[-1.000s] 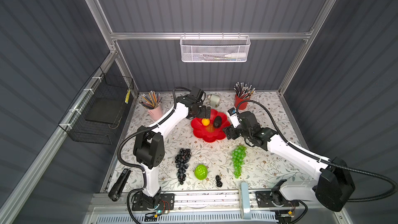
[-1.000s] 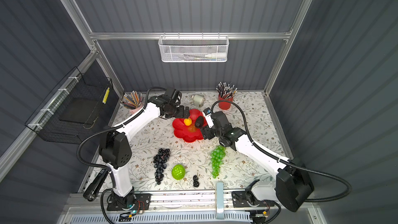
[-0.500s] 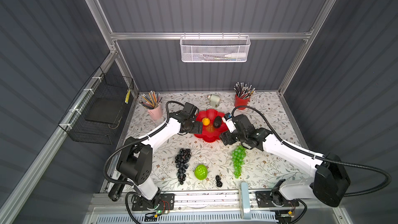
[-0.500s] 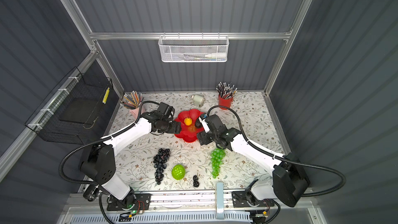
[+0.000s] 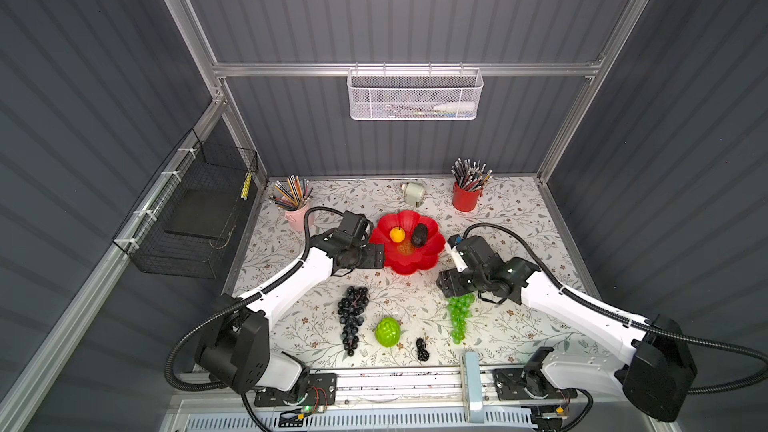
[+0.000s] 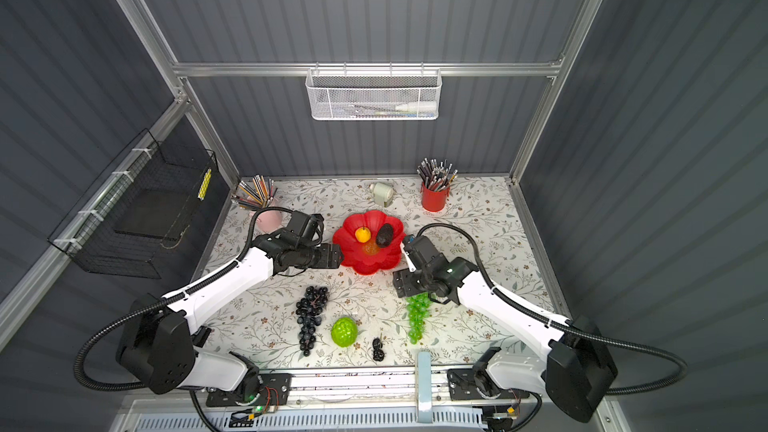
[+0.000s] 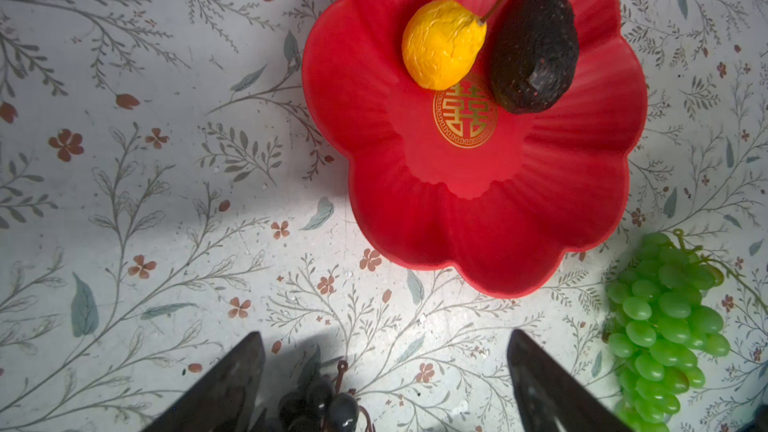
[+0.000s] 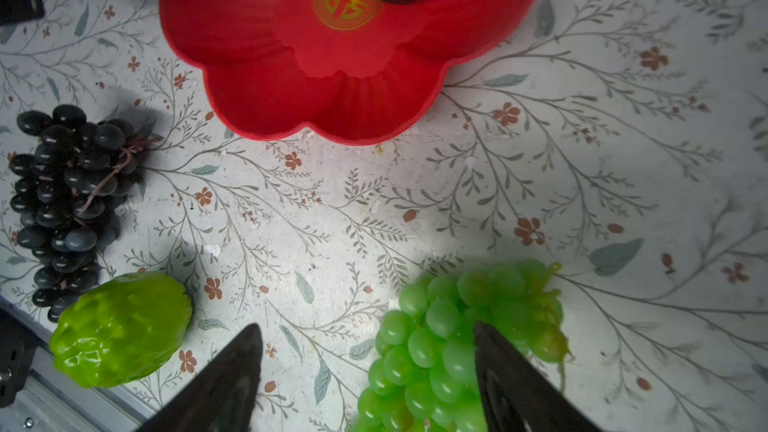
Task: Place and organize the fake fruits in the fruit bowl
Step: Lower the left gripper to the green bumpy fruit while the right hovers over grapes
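Nearest to us, four fruits are sitting out on the surface (image 5: 519,222): the tiny black cluster (image 5: 422,349), the knobbly green ball (image 5: 387,331) near it, the black grapes (image 5: 352,317) on the left and the green grapes (image 5: 459,320) on the right.

A bit further in, the right fingers (image 5: 449,284) are hanging over the thick top end of the green grapes, spread wide and gripping nothing. In the right wrist view the bunch is lying partly between them, and we can't tell if they're touching it. The left fingers (image 5: 372,256) are hovering just beside the left edge of the red bowl (image 5: 409,270), also spread wide and empty. The black grapes' top is showing between them in the left wrist view.

Beyond that, the bowl is holding the yellow fruit (image 5: 397,234) and the dark bumpy one (image 5: 419,235), side by side on the far side of the gold emblem (image 7: 465,114). Way at the back, the red pencil cup (image 5: 464,201) is standing well clear.

So we're reckoning two are in and four are waiting, and the step in hand looks like the reach for a grape bunch each. Next, each pair needs to be dropping lower, closing round the thick top of its bunch, then lifting it over the rim into the empty front half.
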